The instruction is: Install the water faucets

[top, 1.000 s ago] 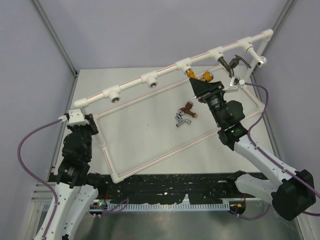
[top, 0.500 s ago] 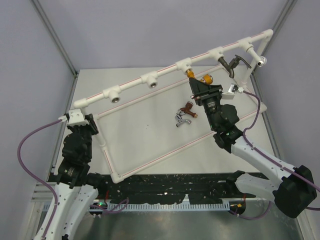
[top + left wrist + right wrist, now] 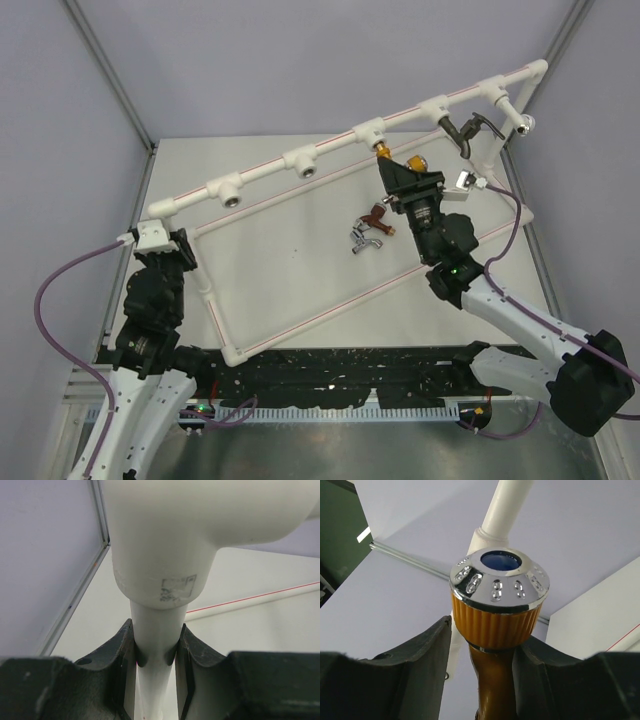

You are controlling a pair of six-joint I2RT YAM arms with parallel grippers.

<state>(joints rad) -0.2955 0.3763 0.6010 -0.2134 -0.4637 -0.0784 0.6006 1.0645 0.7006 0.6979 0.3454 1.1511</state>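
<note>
A: Right hand (image 3: 485,632), go.

B: I see its two dark fingers (image 3: 420,650) either side of the orange faucet (image 3: 496,611), just under the ribbed cap. There's a gap on the left side of the wrist view, and the right finger is close or touching, hard to say. I'd call it loosened and not clamping.

A: Where is that faucet?

B: Upper centre-right of the overhead frame. Its chrome cap points at my wrist camera, and the far end is up at a T socket (image 3: 368,130) on the top rail of the white pipe frame (image 3: 300,158).

A: Left hand?

B: Left hand (image 3: 156,650) is closed on the frame. Both fingers are pinched on a thin white pipe just below a fat elbow fitting. In the overhead that's the frame's corner at the left edge.

A: Other faucets?

B: The dark grey faucet (image 3: 465,128) hangs from the next socket to the right on the same rail, in the upper right. The red-brown faucet (image 3: 376,213) and the silver faucet (image 3: 362,240) lie loose on the table (image 3: 280,260), just beside each other and maybe touching. They're centre frame, inside the frame's lower rectangle and below-left of my right hand.

A: The frame itself?

B: It runs diagonally from lower left to upper right, with its top rail raised.
</note>
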